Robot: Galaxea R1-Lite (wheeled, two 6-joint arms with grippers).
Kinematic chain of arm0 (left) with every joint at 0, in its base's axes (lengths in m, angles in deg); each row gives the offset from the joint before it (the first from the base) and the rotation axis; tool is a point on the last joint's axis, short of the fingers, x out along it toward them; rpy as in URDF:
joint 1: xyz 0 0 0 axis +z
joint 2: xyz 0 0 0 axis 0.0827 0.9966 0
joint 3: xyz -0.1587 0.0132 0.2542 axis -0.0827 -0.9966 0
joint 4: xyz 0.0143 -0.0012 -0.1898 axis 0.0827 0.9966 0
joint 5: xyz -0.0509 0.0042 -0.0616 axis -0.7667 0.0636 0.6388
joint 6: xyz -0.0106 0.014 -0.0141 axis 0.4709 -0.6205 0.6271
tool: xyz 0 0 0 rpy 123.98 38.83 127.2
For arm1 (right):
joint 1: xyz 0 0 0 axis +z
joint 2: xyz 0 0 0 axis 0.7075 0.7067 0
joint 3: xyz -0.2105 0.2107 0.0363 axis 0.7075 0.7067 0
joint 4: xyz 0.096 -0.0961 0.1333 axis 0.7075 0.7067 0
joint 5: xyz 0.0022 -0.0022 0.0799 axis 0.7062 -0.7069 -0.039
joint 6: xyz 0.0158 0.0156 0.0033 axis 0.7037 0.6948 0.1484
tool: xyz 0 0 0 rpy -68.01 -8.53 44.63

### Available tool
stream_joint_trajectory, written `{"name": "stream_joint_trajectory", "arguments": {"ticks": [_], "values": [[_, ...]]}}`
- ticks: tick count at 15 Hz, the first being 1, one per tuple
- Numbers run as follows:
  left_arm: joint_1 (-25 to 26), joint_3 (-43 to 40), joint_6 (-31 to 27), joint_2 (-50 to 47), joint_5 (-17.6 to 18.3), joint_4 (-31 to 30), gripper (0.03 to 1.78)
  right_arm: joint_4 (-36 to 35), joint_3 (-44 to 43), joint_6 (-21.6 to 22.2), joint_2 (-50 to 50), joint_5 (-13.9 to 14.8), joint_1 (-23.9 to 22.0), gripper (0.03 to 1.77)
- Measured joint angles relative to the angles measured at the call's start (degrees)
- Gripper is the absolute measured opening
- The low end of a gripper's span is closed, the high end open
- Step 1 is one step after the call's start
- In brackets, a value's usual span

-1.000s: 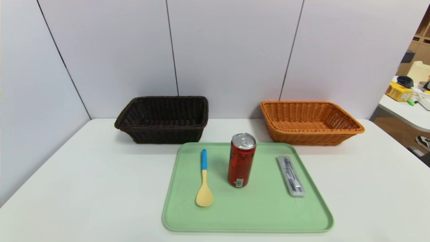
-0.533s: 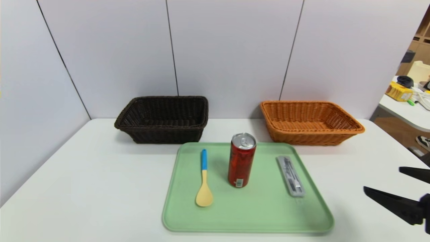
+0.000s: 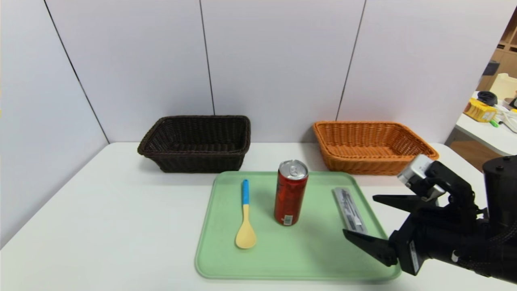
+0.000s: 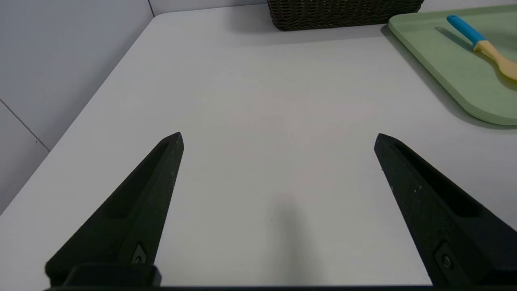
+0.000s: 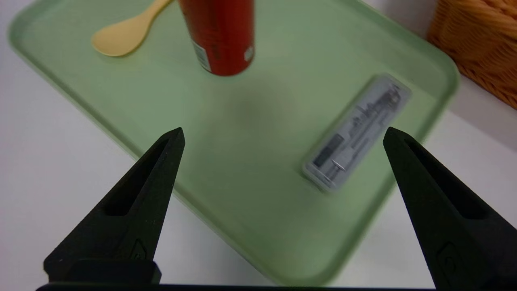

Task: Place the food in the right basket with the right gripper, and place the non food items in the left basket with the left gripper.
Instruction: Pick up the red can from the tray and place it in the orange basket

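Leftmost, my left gripper (image 4: 278, 137) hovers over bare table (image 3: 101, 210), jaws spread, with the dark basket (image 3: 196, 143) beyond. On the green tray (image 3: 307, 258) I see spoon (image 3: 245, 218), upright red can (image 3: 290, 192), then cutlery case (image 3: 349, 210). My right gripper (image 3: 365, 218) hangs wide open over the tray's right edge, orange basket (image 3: 371, 147) behind.

I faced pale grey wall panels (image 3: 278, 60) split by dark seams, closing in a white table (image 3: 101, 226). Past the right edge stood another white table (image 3: 486, 135), cluttered, over a wooden floor (image 3: 472, 155).
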Motion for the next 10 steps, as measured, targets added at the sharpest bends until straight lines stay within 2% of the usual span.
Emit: {"name": "stream_joint_trajectory", "arguments": {"ticks": [5,10], "values": [[0.0,0.0,-0.02,0.0,0.0,0.0,1.69,-21.19,3.17,0.02,7.68,-4.06,5.35,1.7],[0.0,0.0,-0.02,0.0,0.02,0.0,1.69,-32.63,4.21,-0.05,12.81,-4.3,6.36,1.7]]}}
